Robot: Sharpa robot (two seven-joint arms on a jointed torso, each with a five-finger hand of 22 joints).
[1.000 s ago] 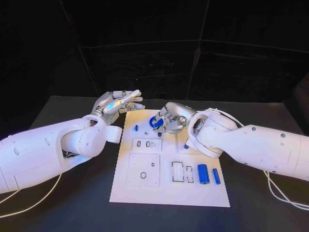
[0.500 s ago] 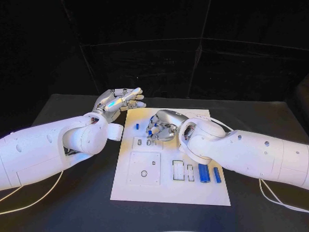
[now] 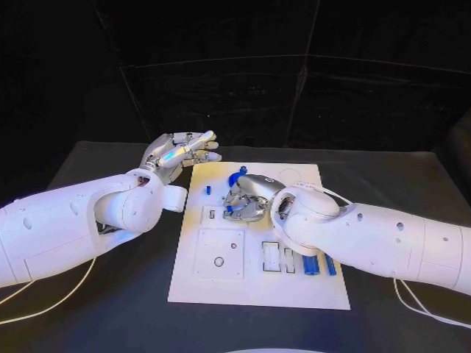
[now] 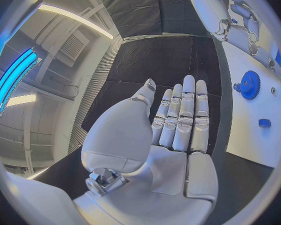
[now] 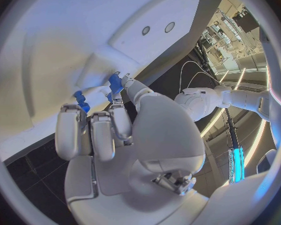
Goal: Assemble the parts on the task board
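The white task board (image 3: 257,290) lies mid-table. My right hand (image 3: 246,200) hovers over its far half, fingers curled down. In the right wrist view it (image 5: 109,130) pinches a small blue part (image 5: 115,82) between thumb and fingertip, close above the board (image 5: 65,45); a second blue bit (image 5: 82,101) shows by the other fingertips. A blue gear (image 3: 239,176) peeks out behind that hand and appears as the gear (image 4: 248,84) in the left wrist view. My left hand (image 3: 180,154) is off the board's far left corner, flat and holding nothing.
A small blue peg (image 3: 207,190) stands near the board's left edge. Two blue cylinders (image 3: 311,265) lie at the board's right side, partly under my right forearm. A plate with round holes and two rectangular outlines lie in the board's near half. Cables trail on the table at both near corners.
My right hand has drawn back from the gear towards the board's middle, and its arm now covers more of the board's right side. The left hand has stayed put.
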